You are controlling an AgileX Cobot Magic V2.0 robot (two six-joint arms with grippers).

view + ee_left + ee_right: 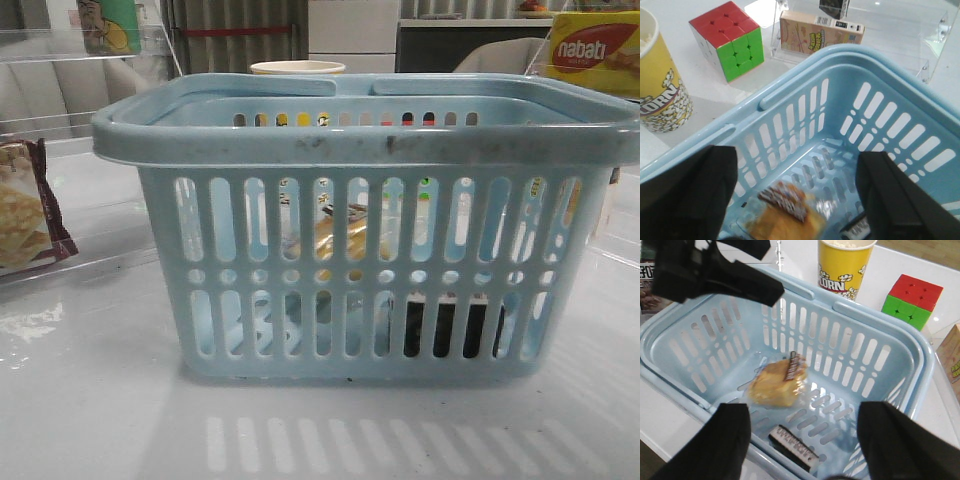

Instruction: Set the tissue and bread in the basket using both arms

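Note:
The light blue basket (370, 150) stands in the middle of the table. The bread (777, 382), golden-brown in a clear wrapper with a dark label, is still falling inside the basket. The black tissue pack (792, 446) lies on the floor near one wall, apart from the bread. In the front view both show through the slots, the bread (335, 240) and the tissue (445, 330). My left gripper (795, 200) is open and empty above the bread (785, 215), with the tissue (857, 229) at the view's edge. My right gripper (805, 440) is open and empty above the tissue. The left arm (710, 270) shows over the basket's far rim (805, 290).
A yellow popcorn cup (845, 265) and a colour cube (912, 300) stand beside the basket. A printed carton (820, 32) sits on a clear acrylic stand. A maroon-edged cracker packet (25, 210) lies at the left and a yellow nabati box (595, 50) at the back right.

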